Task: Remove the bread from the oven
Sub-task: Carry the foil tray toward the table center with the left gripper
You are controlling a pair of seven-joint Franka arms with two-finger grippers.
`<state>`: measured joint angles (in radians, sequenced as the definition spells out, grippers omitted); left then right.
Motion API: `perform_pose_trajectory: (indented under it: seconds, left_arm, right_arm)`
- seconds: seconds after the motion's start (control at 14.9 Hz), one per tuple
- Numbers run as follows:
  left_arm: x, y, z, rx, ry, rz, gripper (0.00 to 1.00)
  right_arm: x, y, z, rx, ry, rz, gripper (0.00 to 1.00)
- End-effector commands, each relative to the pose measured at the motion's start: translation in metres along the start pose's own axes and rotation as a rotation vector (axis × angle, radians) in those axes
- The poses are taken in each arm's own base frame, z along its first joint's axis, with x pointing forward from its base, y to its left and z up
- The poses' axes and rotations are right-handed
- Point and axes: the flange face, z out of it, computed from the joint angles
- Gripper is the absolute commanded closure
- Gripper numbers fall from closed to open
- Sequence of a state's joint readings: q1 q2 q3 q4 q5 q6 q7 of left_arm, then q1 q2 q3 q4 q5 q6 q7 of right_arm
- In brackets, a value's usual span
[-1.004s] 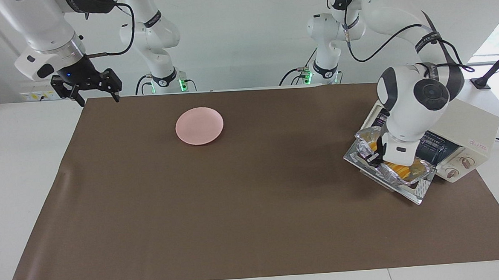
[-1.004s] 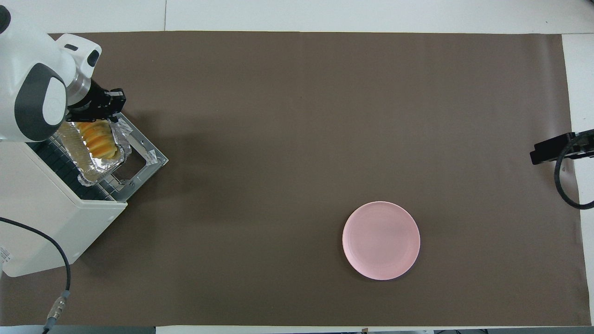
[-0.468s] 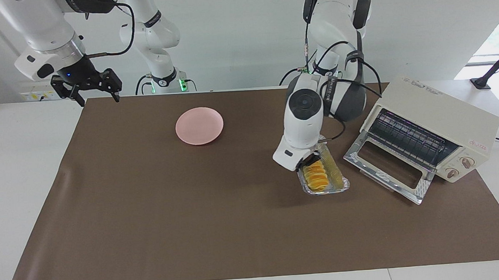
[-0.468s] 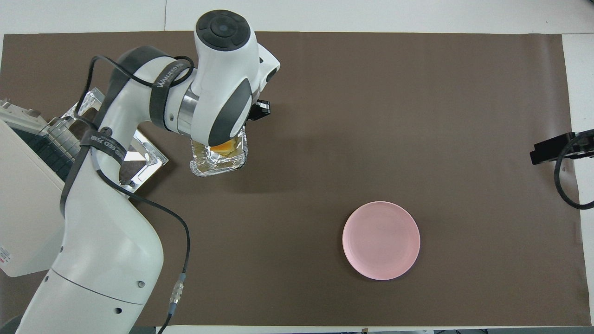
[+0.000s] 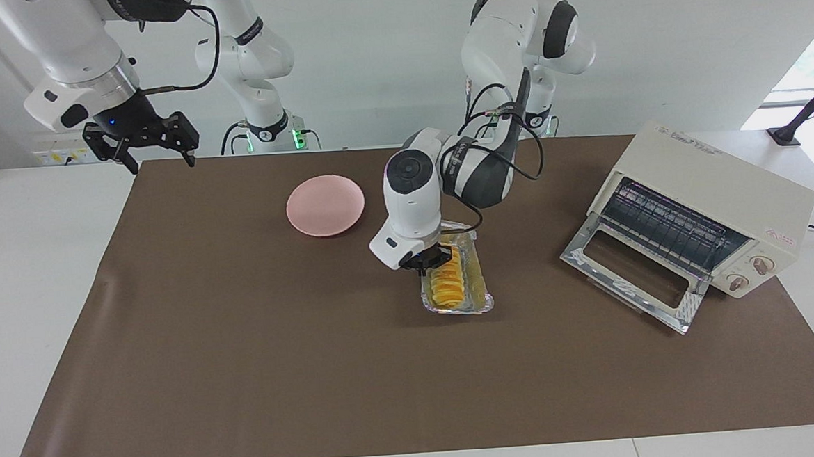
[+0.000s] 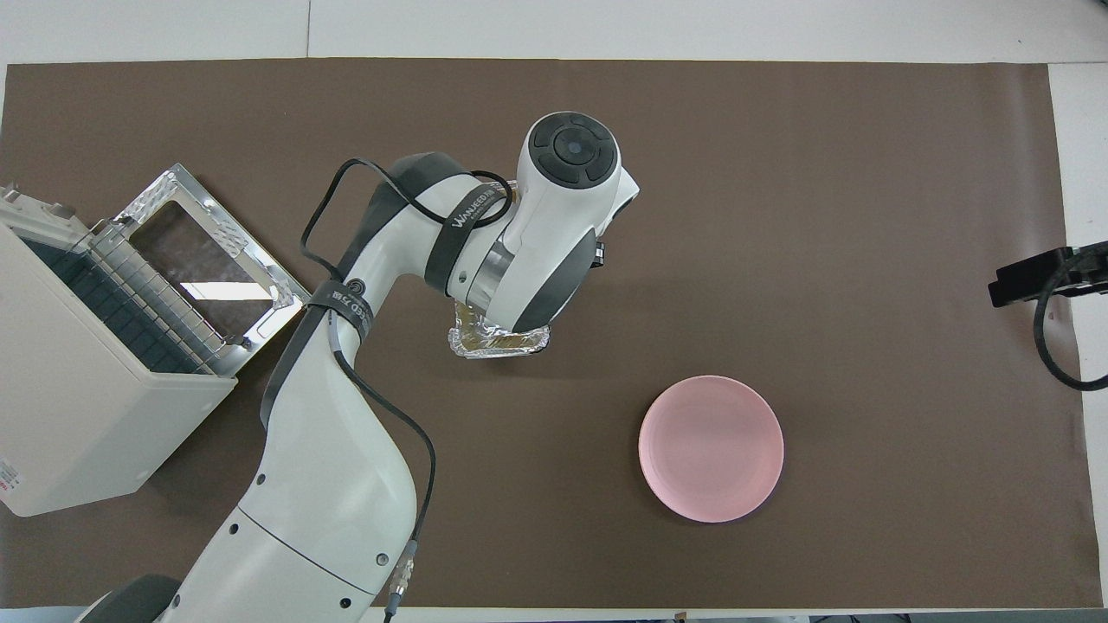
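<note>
The bread (image 5: 445, 286), a ridged golden-yellow loaf, lies in a crinkled silver foil tray (image 5: 478, 280) at the middle of the brown mat, low at the mat. My left gripper (image 5: 428, 261) is shut on the tray's rim at the edge toward the right arm's end. In the overhead view the left wrist covers the bread, and only the tray's near edge (image 6: 498, 342) shows. The cream-white oven (image 5: 714, 170) stands at the left arm's end with its glass door (image 5: 633, 283) dropped open and its wire rack bare. My right gripper (image 5: 143, 146) waits open above the mat's edge.
A pink plate (image 5: 325, 205) sits on the mat nearer to the robots than the tray, toward the right arm's end; it also shows in the overhead view (image 6: 711, 448). The oven (image 6: 86, 389) and its open door (image 6: 208, 260) take up the left arm's end.
My left gripper carried the foil tray with the bread off the oven door and across the mat toward the middle. The oven rack is now bare. The right arm has not moved.
</note>
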<state>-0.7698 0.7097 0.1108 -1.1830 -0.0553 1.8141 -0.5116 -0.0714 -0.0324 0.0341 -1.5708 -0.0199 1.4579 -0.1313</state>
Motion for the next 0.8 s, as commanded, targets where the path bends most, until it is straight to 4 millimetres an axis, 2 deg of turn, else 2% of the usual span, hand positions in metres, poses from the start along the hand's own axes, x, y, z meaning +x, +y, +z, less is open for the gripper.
perform_pose_trajectory:
  seconds: [0.0,0.13,0.2,0.27,0.33,0.4,0.54,0.74]
  left_arm:
    - [-0.006,0.021,0.019,-0.003,0.007,-0.059,1.0]
    - [-0.004,0.018,0.025,-0.01,0.013,-0.077,1.0]
    - [-0.002,0.017,0.026,-0.026,0.024,-0.084,0.86]
    - [0.001,0.015,0.024,-0.037,0.031,-0.106,0.61]
    - [0.0,0.015,0.023,-0.033,0.028,-0.132,0.41]
    - [0.001,0.013,0.021,-0.032,0.029,-0.145,0.0]
    - [0.01,-0.01,0.001,-0.023,0.041,-0.178,0.0]
    - [0.02,-0.048,-0.034,-0.024,0.044,-0.235,0.0]
  right_arm:
    - [-0.005,-0.001,-0.002,0.01,0.004,-0.007,0.0]
    - [-0.006,-0.001,-0.001,0.01,0.002,-0.007,0.0]
    - [-0.007,-0.001,-0.001,0.009,0.003,-0.007,0.0]
    - [-0.008,-0.001,-0.001,0.009,0.003,-0.007,0.0]
    - [-0.007,-0.001,0.001,0.01,0.0,-0.007,0.0]
    - [-0.008,-0.001,0.001,0.01,0.0,-0.007,0.0]
    - [-0.006,-0.001,0.0,0.008,0.011,-0.005,0.0]
    - [-0.001,-0.005,0.011,0.003,0.04,-0.01,0.0]
